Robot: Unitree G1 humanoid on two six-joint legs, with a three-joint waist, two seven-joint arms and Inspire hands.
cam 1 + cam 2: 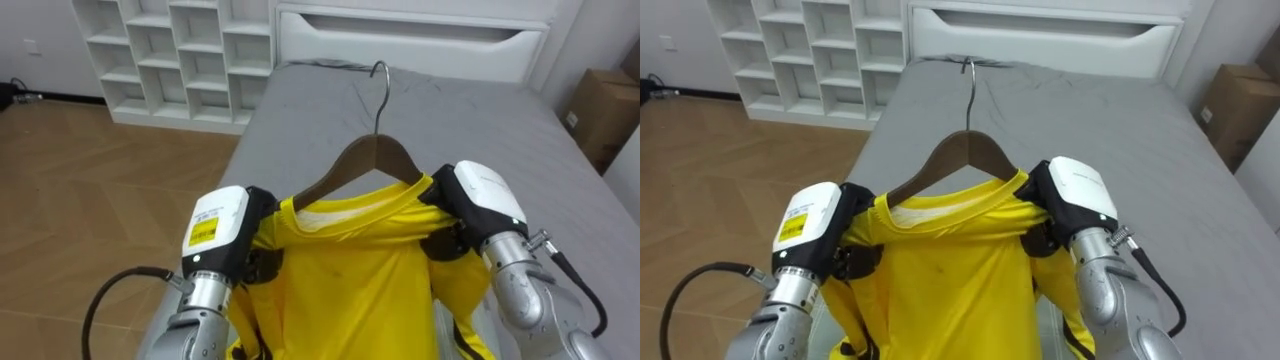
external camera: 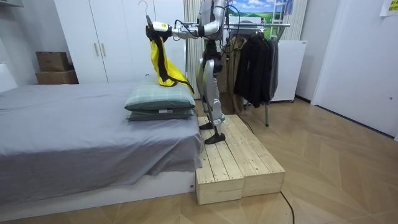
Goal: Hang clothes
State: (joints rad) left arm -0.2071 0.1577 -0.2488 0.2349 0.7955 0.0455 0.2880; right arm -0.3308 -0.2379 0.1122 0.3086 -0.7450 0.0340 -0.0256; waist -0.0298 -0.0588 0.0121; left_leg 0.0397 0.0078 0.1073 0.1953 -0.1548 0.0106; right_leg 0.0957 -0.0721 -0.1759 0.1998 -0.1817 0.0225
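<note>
- Bed [image 1: 450, 110]: grey cover, lying ahead of the robot and below the raised arms.
- Wooden platform [image 2: 239, 158]: set against the bed's end; the robot stands upright on it, facing the bed.
- Clothes rack [image 2: 258, 25]: behind the robot, with dark garments [image 2: 255, 65] hanging from it.
- White shelf unit [image 1: 170, 55]: against the wall, left of the bed.
- Pillows [image 2: 160, 102]: two stacked on the bed, just below the arms.
- Yellow shirt [image 1: 350, 280]: held up over the bed, draped on the hanger, with its body hanging down.
- Wooden hanger [image 1: 365, 155]: inside the shirt's collar, metal hook upright.
- Left hand [image 1: 225, 235]: at the shirt's left shoulder; fingers partly covered by the cloth, closed on it.
- Right hand [image 1: 480, 200]: at the right shoulder; fingers hidden by the cloth.
</note>
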